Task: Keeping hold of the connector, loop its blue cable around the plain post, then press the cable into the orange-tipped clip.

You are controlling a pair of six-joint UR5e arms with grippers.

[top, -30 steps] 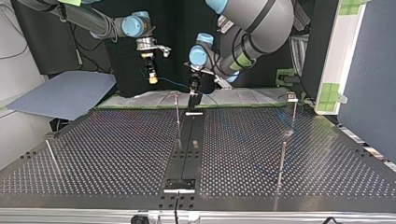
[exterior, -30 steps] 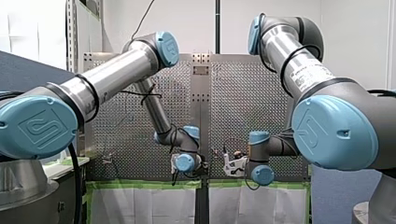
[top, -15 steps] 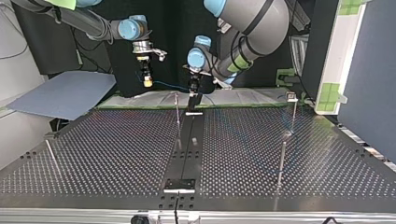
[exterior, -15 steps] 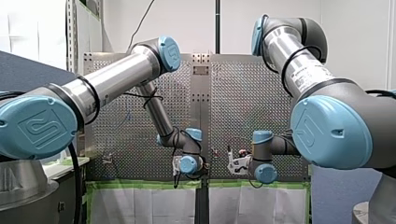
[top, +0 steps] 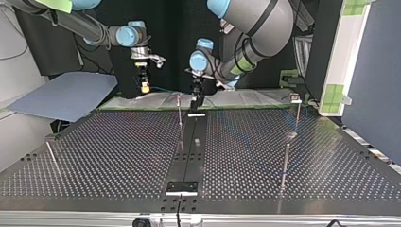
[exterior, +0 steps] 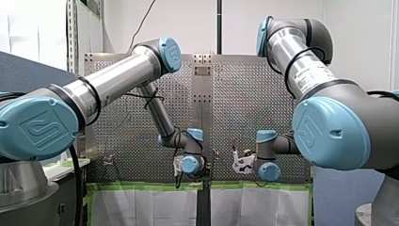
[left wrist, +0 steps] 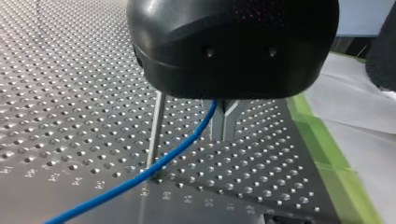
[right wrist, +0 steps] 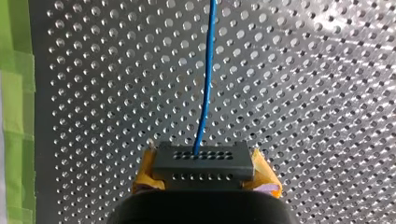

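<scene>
Perforated metal is filling the scene, a surface (top: 118, 156) of holes spreading out below both arms. Over it the dark connector (right wrist: 203, 161) is sitting clamped in my right gripper (right wrist: 204, 173), whose yellow-padded fingers (right wrist: 266, 179) are pressing on its two ends. Its blue cable (right wrist: 205, 93) is leaving the connector's face and running straight ahead above the surface.

In the top view the cable is spanning the gap from my right gripper at the view's left to my left gripper (top: 196, 101) beside it. In the left wrist view it is coming out from under the black gripper body, just beside the metal fingers (left wrist: 224, 123). Their tips are meeting – whether they are pinching the cable I cannot tell. A thin plain post (left wrist: 156, 126) is standing upright just beside those fingers, and the cable is crossing close by its foot.

Well apart, at the top view's right, a second post (top: 298, 116) is carrying a small clip (top: 294, 98) – its tip too small to read.
</scene>
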